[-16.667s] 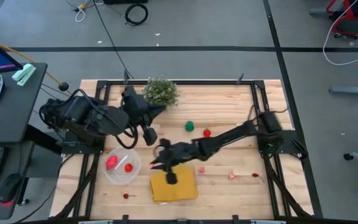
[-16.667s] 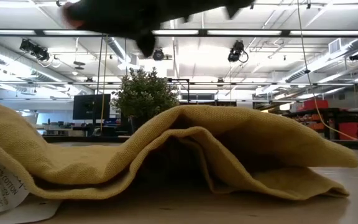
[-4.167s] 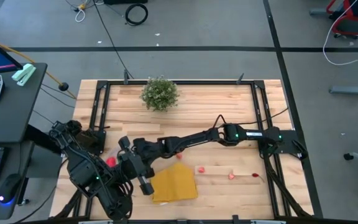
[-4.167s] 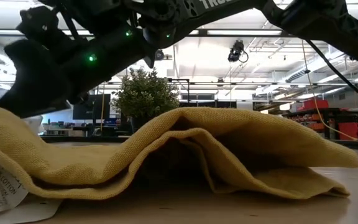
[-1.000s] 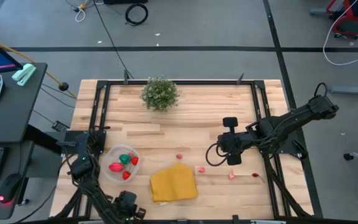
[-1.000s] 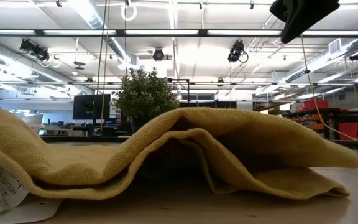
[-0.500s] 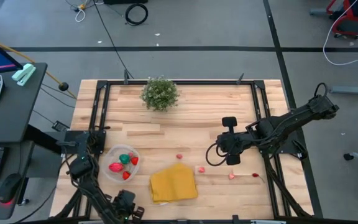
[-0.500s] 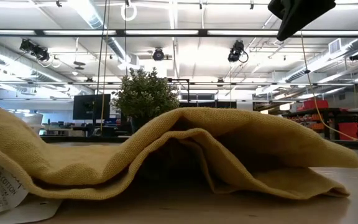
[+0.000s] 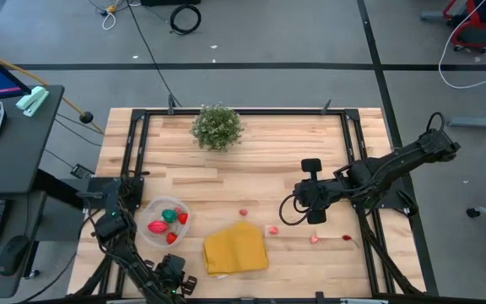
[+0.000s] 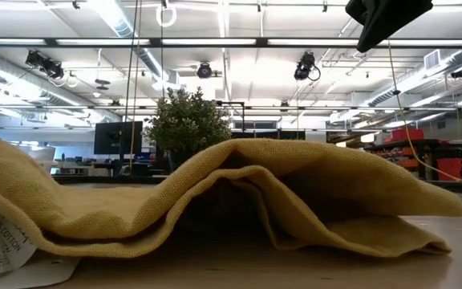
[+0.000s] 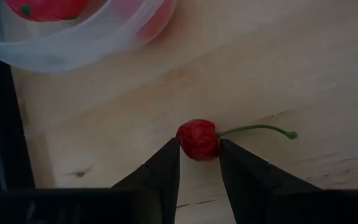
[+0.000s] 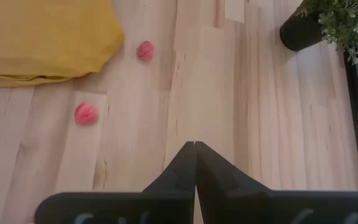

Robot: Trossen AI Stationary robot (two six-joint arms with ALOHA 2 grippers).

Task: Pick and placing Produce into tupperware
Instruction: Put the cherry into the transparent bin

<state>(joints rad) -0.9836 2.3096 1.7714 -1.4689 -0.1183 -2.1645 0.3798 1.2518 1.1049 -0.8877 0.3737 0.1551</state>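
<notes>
The tupperware (image 9: 145, 234) stands at the table's left with red and green produce (image 9: 167, 223) inside; the left wrist view shows its rim (image 11: 73, 53). My left gripper (image 9: 173, 275) is low at the near edge, just in front of the tupperware, closing on a small red cherry (image 11: 197, 139) with a green stem. Loose pink and red pieces (image 9: 244, 213) (image 9: 272, 230) (image 9: 315, 239) lie right of the tupperware. My right gripper (image 9: 310, 201) hovers shut above the table's right half, touching nothing; its closed fingers (image 12: 194, 152) point at bare wood. My left gripper has the cherry's round red body (image 11: 185, 146) between its two fingers, at their free ends, not yet pinched. The fingers (image 11: 166, 165) come from above, pointing down. The green stem (image 11: 260, 129) sticks out sideways, free. The cherry looks to lie on the wooden board.
A folded yellow cloth (image 9: 235, 249) lies near the near edge, right of the tupperware, and fills the low view (image 10: 215, 193). A bushy potted plant (image 9: 218, 127) stands at the far edge. One more small red piece (image 9: 347, 238) lies near the right frame.
</notes>
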